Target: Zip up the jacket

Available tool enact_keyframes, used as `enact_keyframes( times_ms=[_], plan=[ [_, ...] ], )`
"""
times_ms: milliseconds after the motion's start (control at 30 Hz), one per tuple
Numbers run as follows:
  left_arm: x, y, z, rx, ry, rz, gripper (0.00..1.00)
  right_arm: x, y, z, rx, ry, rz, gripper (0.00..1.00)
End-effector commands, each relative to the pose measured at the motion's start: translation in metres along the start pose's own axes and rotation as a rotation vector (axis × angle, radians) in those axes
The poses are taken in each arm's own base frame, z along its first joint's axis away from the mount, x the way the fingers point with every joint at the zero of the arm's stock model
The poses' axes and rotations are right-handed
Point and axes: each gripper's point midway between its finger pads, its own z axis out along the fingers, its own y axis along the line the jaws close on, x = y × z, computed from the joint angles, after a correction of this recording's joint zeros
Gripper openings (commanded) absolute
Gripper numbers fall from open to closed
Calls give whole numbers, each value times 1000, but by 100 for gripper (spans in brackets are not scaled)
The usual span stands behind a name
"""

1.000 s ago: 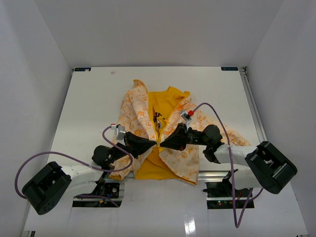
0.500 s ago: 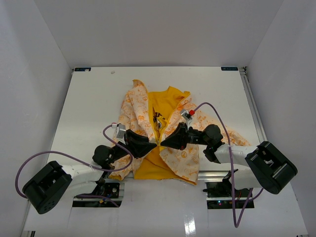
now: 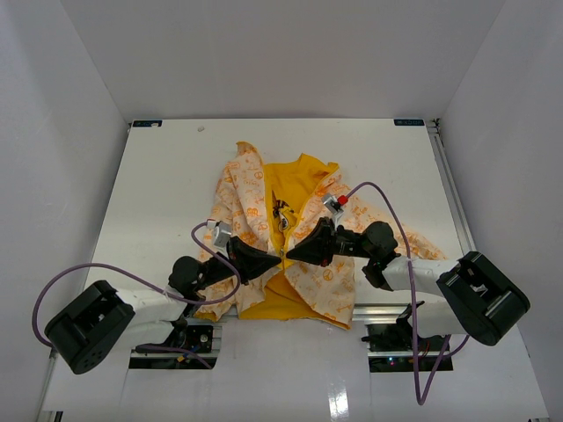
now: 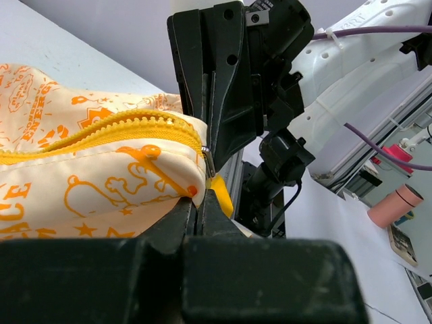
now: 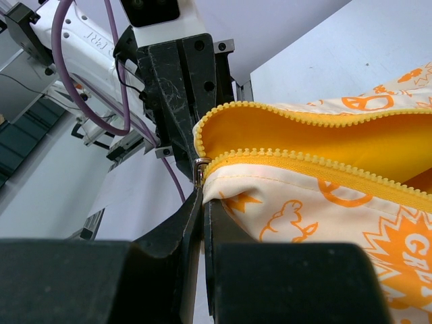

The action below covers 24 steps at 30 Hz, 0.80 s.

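Because the left hand (image 3: 275, 258) and the right hand (image 3: 294, 254) are each clamped, tip to tip, on the bottom zipper ends (image 4: 214, 182) of the jacket (image 3: 255, 189) spread on the desk (image 3: 158, 193) beyond them, slight misalignment could jam the slider (image 5: 200, 169).

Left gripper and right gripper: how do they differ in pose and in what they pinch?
The left gripper reaches the jacket from the left, the right gripper from the right. The left gripper pinches a cream fabric corner below one row of zipper teeth; the right gripper pinches just below the metal slider, where two rows part. Both are shut on the jacket's lower zipper end, tips almost meeting.
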Motion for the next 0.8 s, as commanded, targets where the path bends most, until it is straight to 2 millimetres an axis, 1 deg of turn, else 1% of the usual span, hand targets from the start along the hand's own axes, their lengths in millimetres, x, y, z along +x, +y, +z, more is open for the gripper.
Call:
enact_keyframes(
  times_ms=[0, 133, 367, 500, 600, 767],
  plan=[
    [-73, -72, -16, 274, -325, 257, 0, -59, 76, -8, -280, -253, -423, 8],
    [-72, -72, -17, 274, -325, 280, 0, -57, 75, -7, -284, -247, -420, 8],
    [-58, -75, -14, 326, -249, 293, 0, -56, 72, -7, -288, -224, -420, 8],
    [-49, -71, -13, 316, -205, 289, 0, -58, 70, -9, -292, -197, -416, 8],
    [-46, -71, -13, 314, -183, 292, 0, -57, 68, -10, -296, -174, -411, 8],
    [-40, -67, -7, 309, -127, 279, 0, -58, 67, -6, -318, -136, -398, 8]
  ],
)
